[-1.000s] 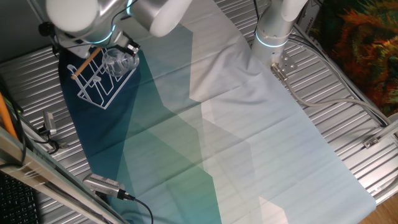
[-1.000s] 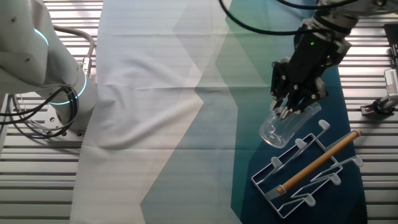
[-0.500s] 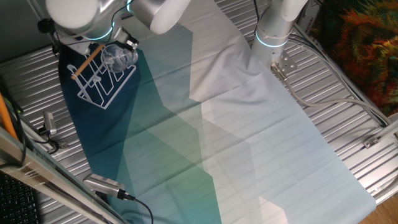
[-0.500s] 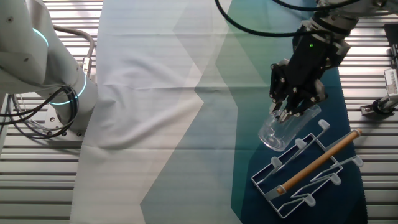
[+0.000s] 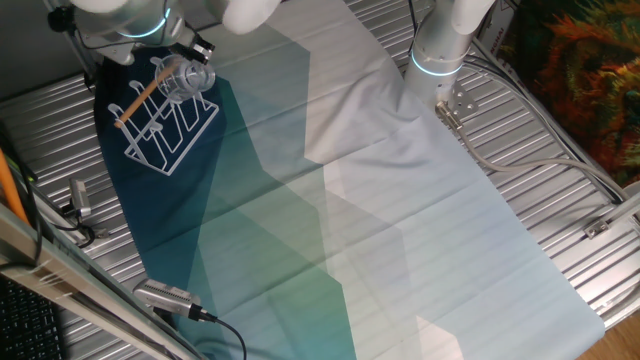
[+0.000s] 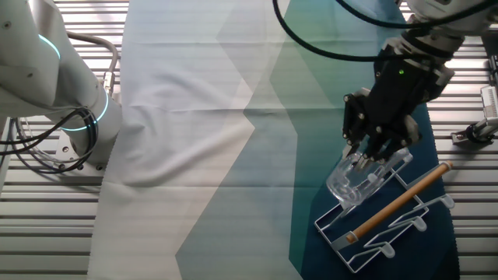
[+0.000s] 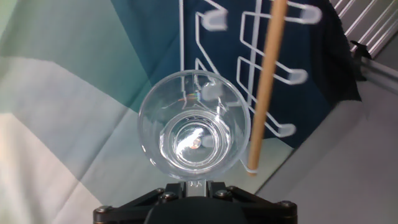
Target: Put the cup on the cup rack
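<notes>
The clear glass cup (image 6: 352, 180) is held in my gripper (image 6: 369, 158), which is shut on its rim. The cup is tilted, its base pointing away from the hand, over the near end of the white wire cup rack (image 6: 405, 220). I cannot tell whether a peg is inside it. The rack's wooden rod (image 6: 398, 201) runs along its top. In the hand view I look through the cup (image 7: 194, 124) from its mouth, with the rack (image 7: 231, 62) and rod (image 7: 266, 81) just beyond and to the right. In one fixed view the cup (image 5: 187, 77) hangs over the rack (image 5: 165, 128).
The rack stands on a dark blue part of a patterned cloth (image 6: 233, 155) over a ribbed metal table. A second arm's base (image 6: 74, 85) stands at the far side (image 5: 440, 50). Cables and small metal devices (image 5: 168, 297) lie by the table edges.
My gripper has carried the cup sideways and higher, from beside the rack's end to over the rack's wires. The rack has not moved.
</notes>
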### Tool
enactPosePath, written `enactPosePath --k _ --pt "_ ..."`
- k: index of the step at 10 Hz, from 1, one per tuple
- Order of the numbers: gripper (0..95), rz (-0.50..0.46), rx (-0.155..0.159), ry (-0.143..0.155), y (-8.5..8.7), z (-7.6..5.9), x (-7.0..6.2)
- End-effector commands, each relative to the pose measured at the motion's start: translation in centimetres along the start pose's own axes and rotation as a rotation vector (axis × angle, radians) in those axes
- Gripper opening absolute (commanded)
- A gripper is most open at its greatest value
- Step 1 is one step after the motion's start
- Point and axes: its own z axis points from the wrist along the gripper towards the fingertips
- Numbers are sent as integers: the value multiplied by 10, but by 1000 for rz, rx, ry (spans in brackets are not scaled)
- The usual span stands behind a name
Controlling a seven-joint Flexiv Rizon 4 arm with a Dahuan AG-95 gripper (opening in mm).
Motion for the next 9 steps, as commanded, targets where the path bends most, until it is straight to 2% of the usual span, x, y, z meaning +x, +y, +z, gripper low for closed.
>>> enactPosePath --k 1,3,6,9 --pt "0 -12 -12 5 -6 -1 4" --pt "0 -16 -3 23 -9 -1 7" --pt "0 -21 -4 33 -9 -1 8" --pt "0 -31 -4 62 -10 1 6"
